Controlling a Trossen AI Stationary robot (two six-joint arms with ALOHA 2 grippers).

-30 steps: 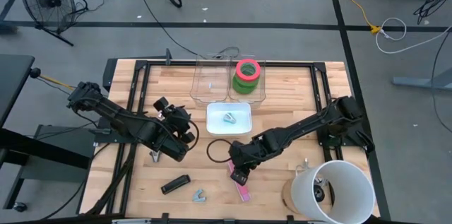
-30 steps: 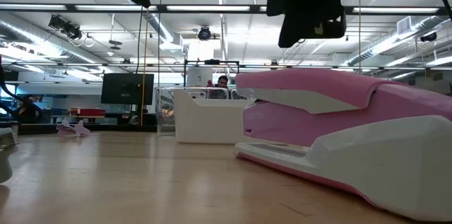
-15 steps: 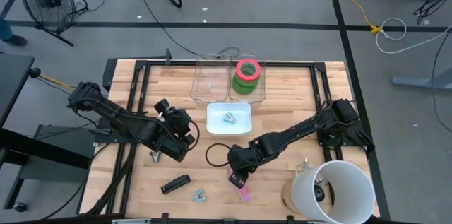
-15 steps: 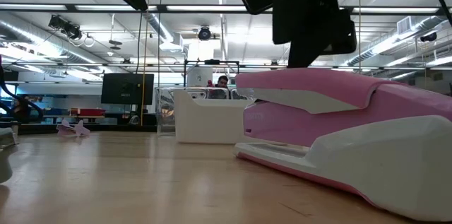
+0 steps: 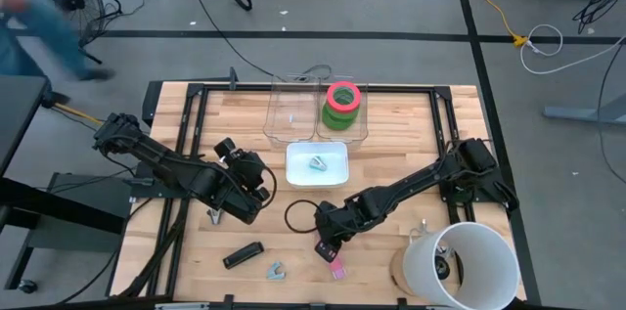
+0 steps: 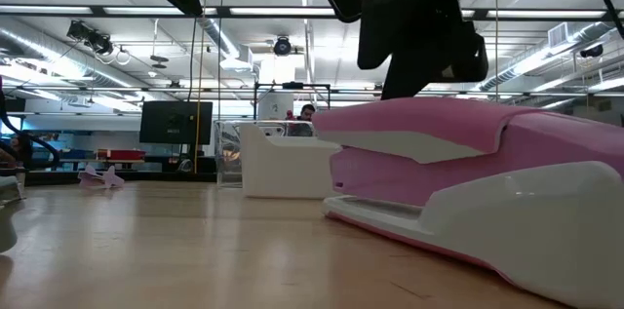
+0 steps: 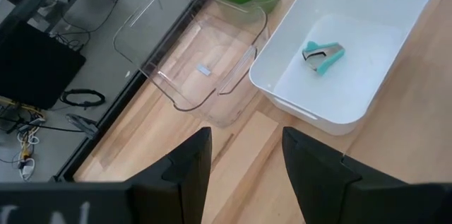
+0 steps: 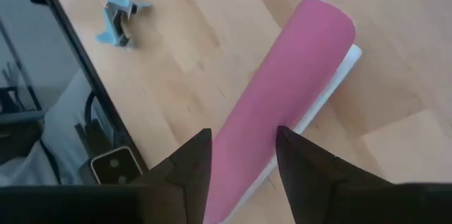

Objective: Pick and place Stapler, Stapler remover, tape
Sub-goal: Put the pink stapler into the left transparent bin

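Staplers: 2; tape rolls: 3.

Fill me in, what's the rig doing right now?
The right pincer is down over the pink stapler near the table's front edge, fingers open on either side of it, not yet closed. The left pincer waits open, left of the white tray, which holds one teal staple remover. The tape rolls are stacked in the clear bin at the back. A second remover and a black stapler lie on the table.
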